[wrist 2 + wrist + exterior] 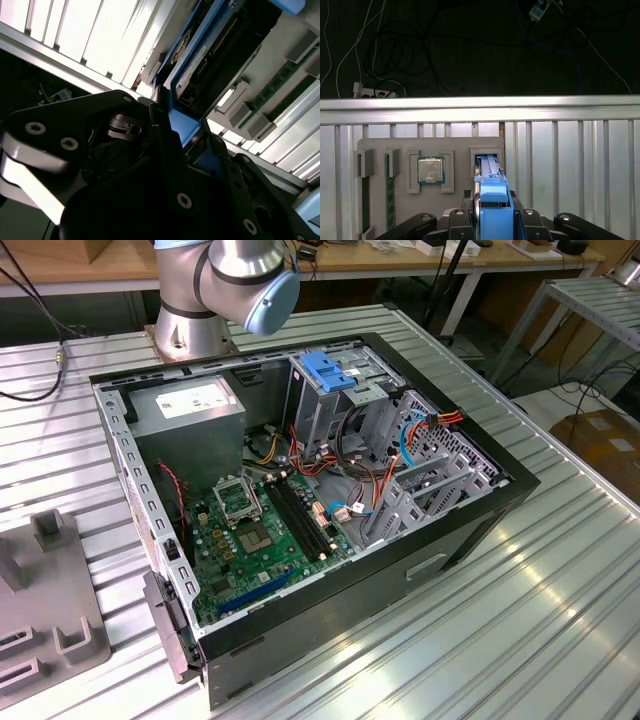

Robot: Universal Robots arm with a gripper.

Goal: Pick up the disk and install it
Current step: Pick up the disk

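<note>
The jaws were seen clamped on the disk, with its blue carrier frame pinched between the fingers of the gripper in the first wrist view. The disk was held on edge at a slot of the grey holder, in which a processor chip and a memory stick were set. In the exterior view, the opened computer case was laid on its side on the slatted table.

no legible text anywhere
</note>
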